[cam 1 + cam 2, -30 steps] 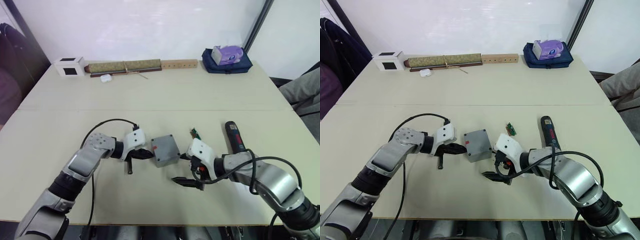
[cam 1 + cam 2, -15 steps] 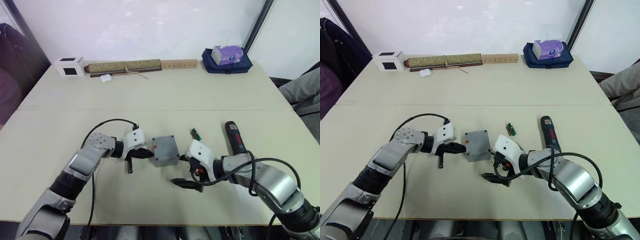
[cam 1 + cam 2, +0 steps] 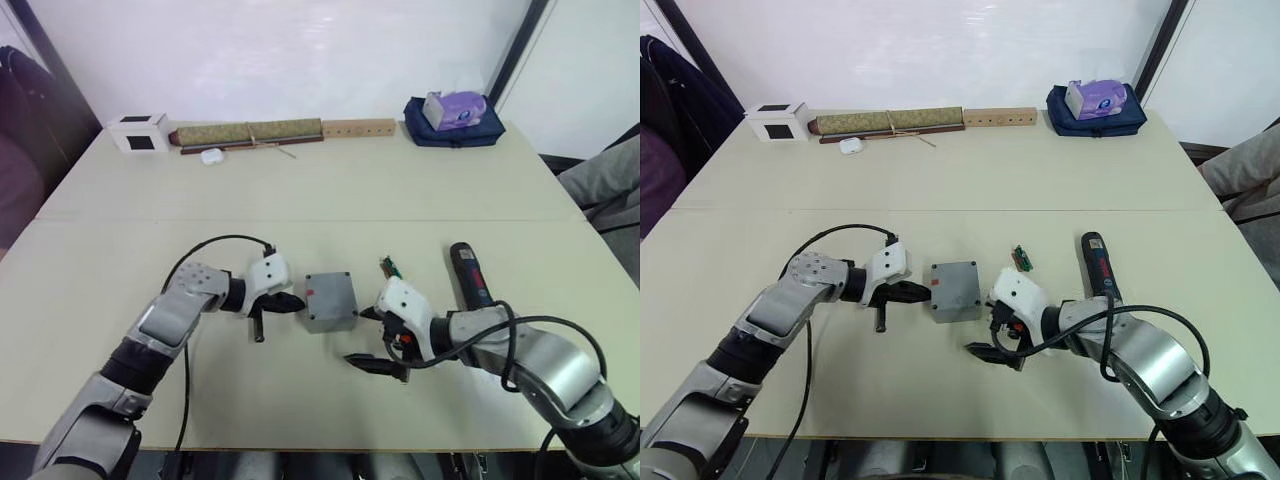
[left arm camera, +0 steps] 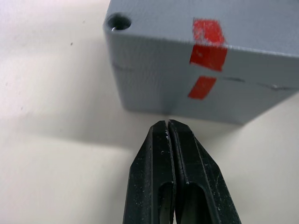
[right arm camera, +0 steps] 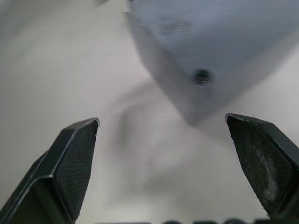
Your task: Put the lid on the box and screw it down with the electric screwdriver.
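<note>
Right of the lidded box [image 3: 331,300], the electric screwdriver [image 3: 470,274] lies lengthwise away from the robot; left gripper [image 4: 167,126] clenched, right gripper [image 5: 163,140] spread.

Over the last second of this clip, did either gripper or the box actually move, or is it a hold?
Close to a hold. The left gripper stays shut at the closed box's side, shifted only slightly. The right gripper stays open beside it, barely moved. Nothing was gripped or released. The lid remains seated, and the electric screwdriver lies untouched.
</note>
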Tool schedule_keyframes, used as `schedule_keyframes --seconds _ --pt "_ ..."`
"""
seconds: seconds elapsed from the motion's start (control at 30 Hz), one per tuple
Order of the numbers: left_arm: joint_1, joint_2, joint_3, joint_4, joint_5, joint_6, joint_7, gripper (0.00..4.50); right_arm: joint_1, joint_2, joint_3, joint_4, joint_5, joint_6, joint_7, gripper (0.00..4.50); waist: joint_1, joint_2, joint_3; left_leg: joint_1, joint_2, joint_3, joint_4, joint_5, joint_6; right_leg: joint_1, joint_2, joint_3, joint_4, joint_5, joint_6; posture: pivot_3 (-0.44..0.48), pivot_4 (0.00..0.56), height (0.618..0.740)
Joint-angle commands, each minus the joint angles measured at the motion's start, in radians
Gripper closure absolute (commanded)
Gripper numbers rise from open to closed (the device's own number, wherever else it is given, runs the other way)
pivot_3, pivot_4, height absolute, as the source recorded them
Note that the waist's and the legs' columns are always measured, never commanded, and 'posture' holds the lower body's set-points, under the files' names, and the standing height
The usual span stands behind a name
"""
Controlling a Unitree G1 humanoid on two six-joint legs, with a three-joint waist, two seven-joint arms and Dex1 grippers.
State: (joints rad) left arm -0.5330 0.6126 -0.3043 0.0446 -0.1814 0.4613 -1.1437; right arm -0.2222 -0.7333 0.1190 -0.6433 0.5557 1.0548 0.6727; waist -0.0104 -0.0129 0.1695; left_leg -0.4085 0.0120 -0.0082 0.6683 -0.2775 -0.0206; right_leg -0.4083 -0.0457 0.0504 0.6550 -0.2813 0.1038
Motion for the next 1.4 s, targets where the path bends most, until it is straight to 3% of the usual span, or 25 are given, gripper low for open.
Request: schedule_keyframes --seconds 0.03,0.23,0.43,0.53,0.67,1.2,1.4 --pt "-0.090 0.043 0.133 -0.049 -0.133 0.103 -0.065 4.50 0.042 -0.003 -0.224 -0.063 0.094 0.016 -0.005 0.02 0.000 -0.001 0.000 0.000 0.000 0.000 0.000 0.000 0.000 0.000 0.000 0.000 0.000 0.000 0.000 0.000 0.150 0.740" --pt "-0.134 0.033 0.141 -0.102 -0.208 0.178 -0.098 4.50 0.112 0.098 -0.376 0.005 0.135 -0.013 -0.089 0.02 -0.002 -0.001 0.000 0.001 0.000 0.000 0.000 0.000 0.000 0.001 0.000 0.000 0.000 0.000 0.000 0.000 0.150 0.740" --pt "-0.121 0.014 0.103 -0.180 -0.232 0.207 -0.098 4.50 0.208 0.074 -0.291 0.021 0.009 -0.127 -0.112 0.02 -0.005 -0.001 0.000 0.001 -0.001 0.001 0.000 0.000 0.000 0.001 0.000 0.001 0.000 0.000 0.000 0.000 0.150 0.740" --pt "-0.124 0.009 0.088 -0.207 -0.233 0.211 -0.095 4.50 0.230 0.068 -0.251 0.045 -0.047 -0.191 -0.113 0.68 -0.004 -0.001 0.000 0.001 -0.001 0.001 0.000 0.000 0.000 0.001 0.000 0.001 0.000 0.000 0.000 0.000 0.150 0.740" --pt "-0.124 0.013 0.082 -0.213 -0.241 0.220 -0.093 4.50 0.221 0.087 -0.236 0.082 -0.068 -0.238 -0.116 2.15 -0.005 -0.001 0.000 0.001 -0.001 0.001 0.000 0.000 0.000 0.001 0.000 0.001 0.000 0.000 0.000 0.000 0.150 0.740" --pt "-0.110 0.012 0.090 -0.191 -0.233 0.210 -0.081 4.50 0.158 0.109 -0.178 0.175 -0.125 -0.317 -0.112 2.15 -0.003 -0.001 0.000 0.001 -0.001 0.001 0.000 0.000 0.000 0.001 0.000 0.001 0.000 0.000 0.000 0.000 0.150 0.740" --pt "-0.107 0.013 0.096 -0.189 -0.234 0.208 -0.072 4.50 0.155 0.112 -0.164 0.185 -0.139 -0.328 -0.113 4.46 -0.003 -0.001 0.000 0.001 -0.001 0.001 0.000 0.000 0.000 0.001 0.000 0.001 0.000 0.000 0.000 0.000 0.150 0.740"
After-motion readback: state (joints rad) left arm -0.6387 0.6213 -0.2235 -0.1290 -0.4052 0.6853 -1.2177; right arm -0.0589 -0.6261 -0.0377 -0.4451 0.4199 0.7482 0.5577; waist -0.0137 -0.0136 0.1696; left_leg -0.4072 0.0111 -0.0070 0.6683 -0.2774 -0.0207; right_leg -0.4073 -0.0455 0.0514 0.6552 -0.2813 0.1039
